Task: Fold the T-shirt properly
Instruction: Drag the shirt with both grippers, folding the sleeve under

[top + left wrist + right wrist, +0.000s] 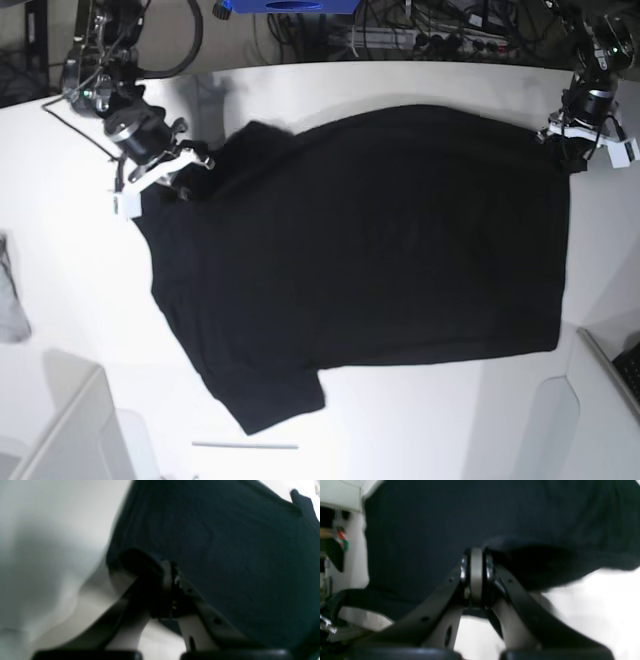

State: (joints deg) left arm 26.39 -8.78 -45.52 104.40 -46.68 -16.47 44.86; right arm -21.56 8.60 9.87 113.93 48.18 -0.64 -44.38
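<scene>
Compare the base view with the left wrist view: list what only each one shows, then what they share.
Only the base view: the whole black T-shirt spread on the white table, both arms at once, the right gripper at the shirt's left edge, a grey cloth at the table's left edge, and cables behind.
Only the left wrist view: the jaws seen close up, pinched on a fold of fabric.
Both: the T-shirt, the table, and the left gripper shut on the shirt's edge.

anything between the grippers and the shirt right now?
Nothing visible. The left gripper and the right gripper are each shut on an edge of the T-shirt, which lies spread on the white table. The grey cloth lies apart from it.
</scene>
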